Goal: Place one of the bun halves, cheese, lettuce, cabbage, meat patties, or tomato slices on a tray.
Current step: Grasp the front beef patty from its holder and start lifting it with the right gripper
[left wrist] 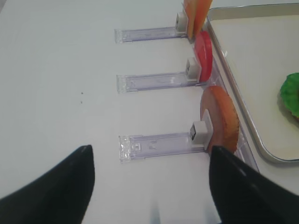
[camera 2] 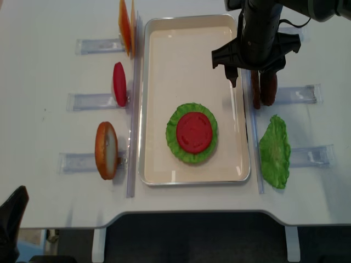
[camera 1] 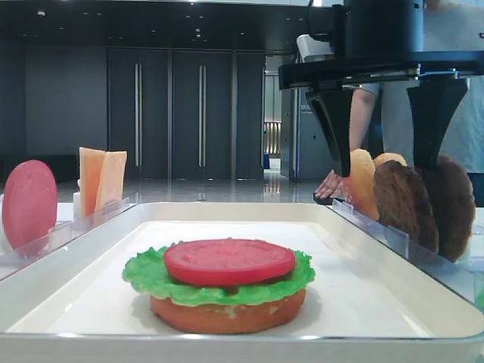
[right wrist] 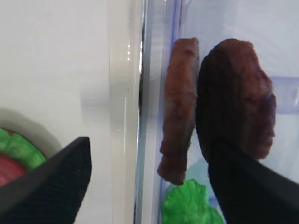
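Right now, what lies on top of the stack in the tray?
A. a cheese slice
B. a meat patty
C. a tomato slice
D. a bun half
C. A smooth red tomato slice lies on the lettuce over a bun half in the tray; the meat patties stand in their rack to the right of the tray, under the open right gripper.

The right end effector (camera 2: 253, 82) stands spread above the tray (camera 2: 164, 60) rim and the two upright meat patties (camera 2: 263, 87). One finger is beside the patties; the clear rack wall (right wrist: 145, 112) stands between fingers. The tray's far half is bare; the stacked burger (camera 2: 192, 131) sits in its near half.
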Controlling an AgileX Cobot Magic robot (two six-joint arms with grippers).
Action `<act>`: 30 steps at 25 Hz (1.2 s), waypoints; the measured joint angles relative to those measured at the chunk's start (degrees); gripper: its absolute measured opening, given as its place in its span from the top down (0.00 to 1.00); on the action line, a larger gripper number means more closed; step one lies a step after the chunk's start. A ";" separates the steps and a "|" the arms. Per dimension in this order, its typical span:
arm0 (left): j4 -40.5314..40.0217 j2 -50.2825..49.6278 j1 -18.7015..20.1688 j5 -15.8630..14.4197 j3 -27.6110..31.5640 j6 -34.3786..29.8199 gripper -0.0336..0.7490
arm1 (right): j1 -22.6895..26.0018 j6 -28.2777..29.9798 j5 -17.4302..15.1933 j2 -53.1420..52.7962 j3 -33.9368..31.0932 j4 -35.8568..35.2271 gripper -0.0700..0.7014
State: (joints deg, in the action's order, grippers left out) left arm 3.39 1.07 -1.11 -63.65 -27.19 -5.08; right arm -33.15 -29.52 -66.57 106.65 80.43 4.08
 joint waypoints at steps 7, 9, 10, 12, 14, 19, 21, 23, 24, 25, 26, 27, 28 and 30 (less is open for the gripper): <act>0.00 0.00 0.00 0.00 0.00 0.00 0.22 | 0.00 0.00 0.05 0.59 0.00 0.89 0.25; 0.00 0.00 0.00 0.00 0.00 0.00 0.22 | 0.00 0.00 0.05 1.27 0.00 1.02 0.25; 0.00 0.00 0.00 0.00 0.00 0.00 0.22 | 0.00 0.00 0.11 1.55 0.00 1.02 0.25; 0.00 0.00 0.00 0.00 0.00 0.00 0.22 | 0.00 0.00 0.17 1.83 0.00 1.12 0.25; 0.00 0.00 0.00 0.00 0.00 0.00 0.22 | 0.00 0.00 0.37 1.83 0.00 1.25 0.25; 0.00 0.00 0.00 0.00 0.00 0.00 0.22 | 0.00 0.00 0.47 1.83 0.00 1.31 0.27; 0.00 0.00 0.00 0.00 0.00 0.00 0.22 | 0.00 0.00 0.47 1.83 0.00 1.43 0.30; 0.00 0.00 0.00 0.00 0.00 0.00 0.22 | 0.00 0.00 0.47 1.83 0.00 1.70 0.34; 0.00 0.00 0.00 0.00 0.00 0.00 0.22 | 0.00 0.00 0.47 1.83 0.00 1.91 0.36; 0.00 0.00 0.00 0.00 0.00 0.00 0.22 | 0.00 0.00 0.47 1.83 0.00 2.22 0.38; 0.00 0.00 0.00 0.00 0.00 0.00 0.22 | 0.00 0.00 0.47 1.83 0.00 2.50 0.40; 0.00 0.00 0.00 0.00 0.00 0.00 0.22 | 0.00 0.00 0.47 1.83 0.00 2.81 0.42; 0.00 0.00 0.00 0.00 0.00 0.00 0.22 | 0.00 0.00 0.47 1.83 0.00 2.88 0.44; 0.00 0.00 0.00 0.00 0.00 0.00 0.22 | 0.00 0.00 0.47 1.83 0.00 3.00 0.47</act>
State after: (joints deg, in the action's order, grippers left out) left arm 3.39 1.07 -1.11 -63.65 -27.19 -5.08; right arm -33.15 -29.52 -66.09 108.48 80.43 7.08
